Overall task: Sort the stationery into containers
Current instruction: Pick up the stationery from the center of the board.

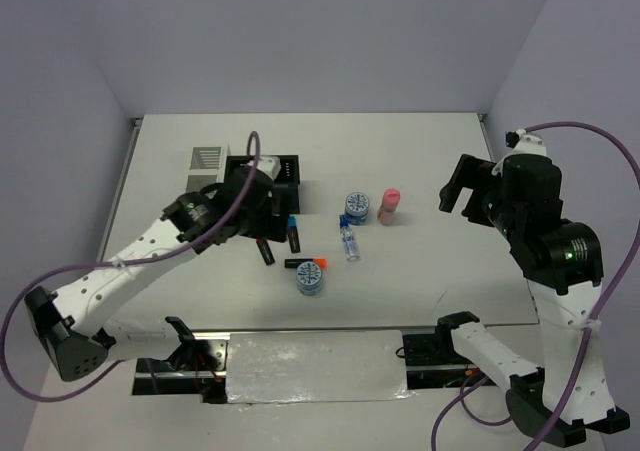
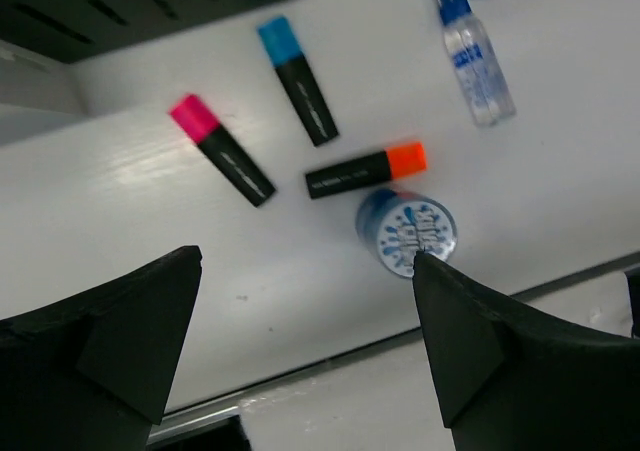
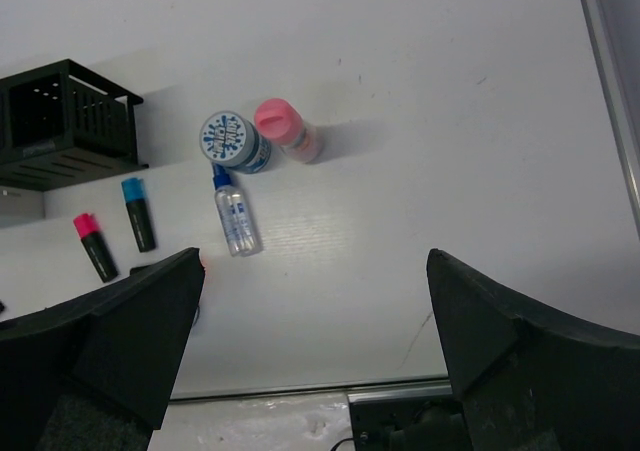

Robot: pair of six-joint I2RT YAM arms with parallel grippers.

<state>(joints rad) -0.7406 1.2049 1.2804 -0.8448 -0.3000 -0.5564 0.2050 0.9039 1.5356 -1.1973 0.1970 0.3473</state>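
Three black highlighters lie left of the table's centre: pink-capped (image 2: 220, 149), blue-capped (image 1: 293, 233) and orange-capped (image 1: 308, 264). One blue-white jar (image 1: 310, 280) sits by the orange one, the other jar (image 1: 357, 207) stands further back beside the pink stick (image 1: 390, 206). The clear blue-capped bottle (image 1: 348, 243) lies between them. The black organizer (image 1: 278, 168) and white organizer (image 1: 208, 158) stand at the back left. My left gripper (image 1: 262, 199) is open and empty, raised above the highlighters near the black organizer. My right gripper (image 1: 460, 191) is open and empty, raised to the right of the pink stick.
The table's metal front edge (image 3: 300, 396) runs below the items. White walls enclose the table on the left, back and right. In the right wrist view the black organizer (image 3: 65, 121) stands at the far left, the jar (image 3: 230, 141) and pink stick (image 3: 285, 131) side by side.
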